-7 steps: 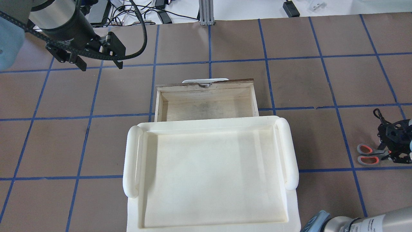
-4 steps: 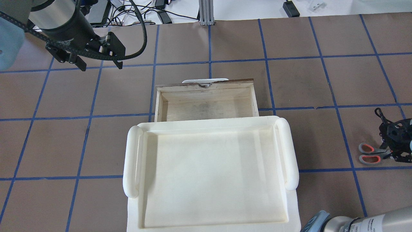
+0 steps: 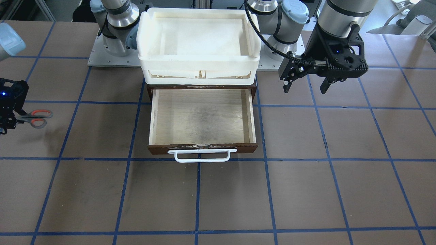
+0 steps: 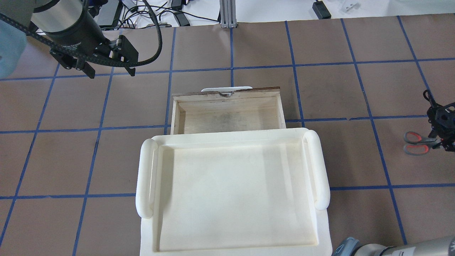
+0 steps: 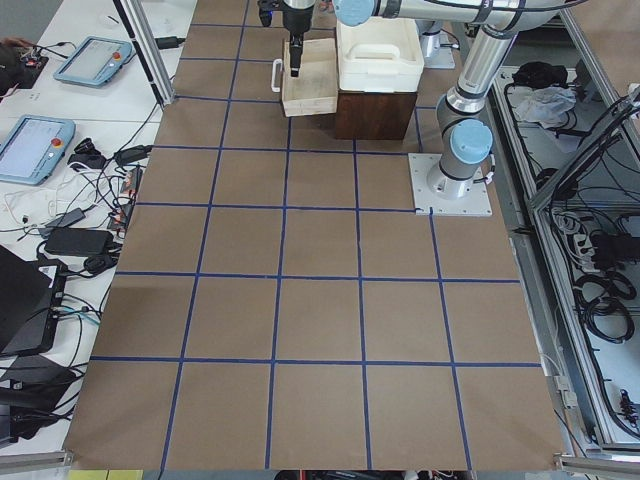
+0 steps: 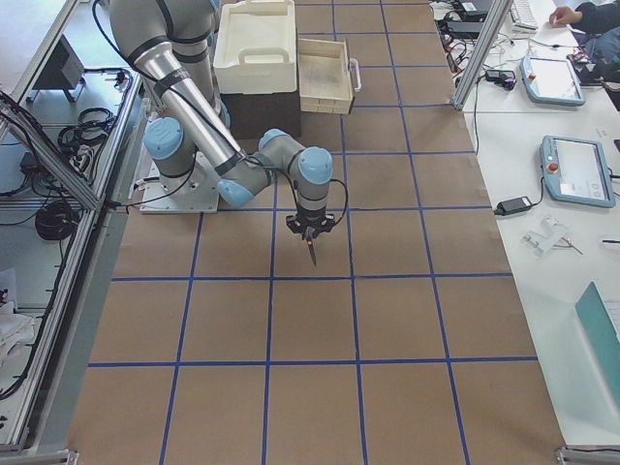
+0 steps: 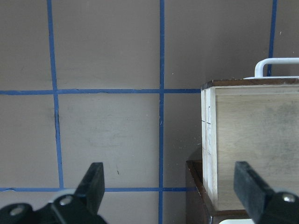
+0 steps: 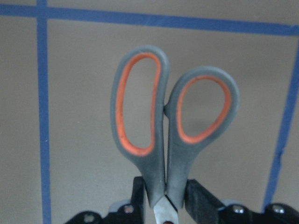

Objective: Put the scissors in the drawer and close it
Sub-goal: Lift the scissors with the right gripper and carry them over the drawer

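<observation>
Grey-and-orange scissors (image 8: 163, 140), pinched near the pivot by my right pincer (image 8: 166, 193), hang over the table (image 4: 355, 89) well right of the open drawer (image 4: 227, 119): carrying step, next requiring travel above its cavity; my left pincer (image 3: 304, 87) idles spread.

a: robotics lab, this one. two industrial arms (image 6: 184, 87) bolted down at a table (image 5: 320, 320) gridded in blue tape.
b: and teach pendants (image 6: 567, 170), coiled cables (image 5: 600, 290), aluminium framing (image 6: 480, 53) along the sides. pure test bench.
</observation>
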`<state>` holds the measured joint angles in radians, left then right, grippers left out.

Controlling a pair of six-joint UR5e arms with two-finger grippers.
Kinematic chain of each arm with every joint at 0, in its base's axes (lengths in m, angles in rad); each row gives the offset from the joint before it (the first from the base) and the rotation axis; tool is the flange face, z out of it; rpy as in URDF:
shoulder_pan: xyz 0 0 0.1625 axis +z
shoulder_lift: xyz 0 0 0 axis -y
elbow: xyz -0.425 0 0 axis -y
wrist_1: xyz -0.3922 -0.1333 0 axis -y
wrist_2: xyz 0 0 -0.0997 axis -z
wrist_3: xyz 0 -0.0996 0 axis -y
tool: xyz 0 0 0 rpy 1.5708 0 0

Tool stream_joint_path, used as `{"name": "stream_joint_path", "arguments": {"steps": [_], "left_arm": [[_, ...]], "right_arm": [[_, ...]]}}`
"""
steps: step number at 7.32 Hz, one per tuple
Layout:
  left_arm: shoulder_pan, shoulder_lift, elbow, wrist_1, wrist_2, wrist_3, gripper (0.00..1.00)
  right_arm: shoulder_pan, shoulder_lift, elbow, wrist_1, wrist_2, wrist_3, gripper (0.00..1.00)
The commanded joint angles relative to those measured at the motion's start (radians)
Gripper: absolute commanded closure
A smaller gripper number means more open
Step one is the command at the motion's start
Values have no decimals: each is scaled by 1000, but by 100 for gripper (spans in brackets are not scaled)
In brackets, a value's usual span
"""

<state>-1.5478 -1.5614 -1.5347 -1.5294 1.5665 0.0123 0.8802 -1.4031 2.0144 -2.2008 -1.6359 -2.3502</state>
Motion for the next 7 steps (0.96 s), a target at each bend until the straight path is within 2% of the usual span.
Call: {"name": "stream_joint_path", "arguments": {"steps": [1, 3, 4, 7], "left_arm": [[0, 1, 1, 2, 1, 0, 0], [0, 1, 1, 0, 1, 0, 0], [0, 3, 1, 0, 4, 2, 0], [2, 3, 1, 2, 6, 2, 0]], "right_arm": [[190, -48, -200, 276, 1, 197, 100], [369, -54, -384, 494, 2, 431, 100], [484, -62, -423, 560, 1, 616, 100], [866, -41, -431, 549, -8, 975, 100]]}}
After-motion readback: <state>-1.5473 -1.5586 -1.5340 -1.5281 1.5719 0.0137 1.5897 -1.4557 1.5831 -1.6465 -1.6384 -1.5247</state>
